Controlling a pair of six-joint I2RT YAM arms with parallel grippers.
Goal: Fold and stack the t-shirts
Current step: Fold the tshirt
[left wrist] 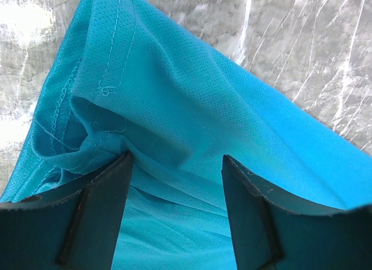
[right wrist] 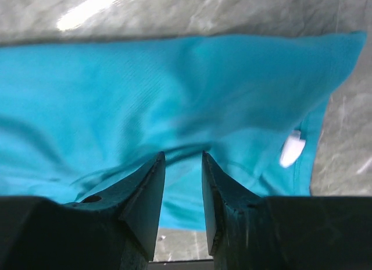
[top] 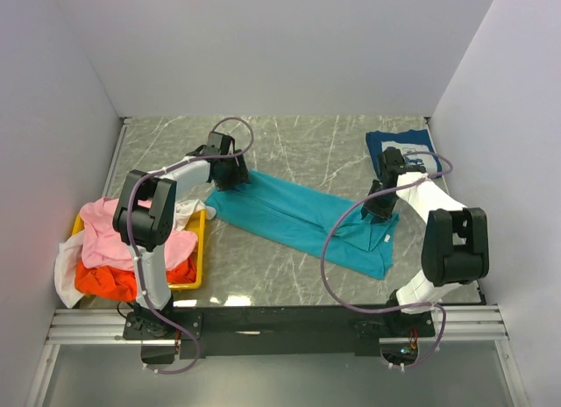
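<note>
Teal mesh cloth, the teal t-shirt (top: pixel 298 218), lies as a long, lengthwise-creased strip slanting across the middle of the bench (top: pixel 307 144). At its far-left end we see the left gripper (left wrist: pixel 177 159) spread wide over the bunched, stitched hem. At the near-right end sits the right gripper (right wrist: pixel 183 155), its fingers only narrowly apart, and we cannot tell whether it pinches cloth. The navy t-shirt (top: pixel 399 144) lies at the far right.
</note>
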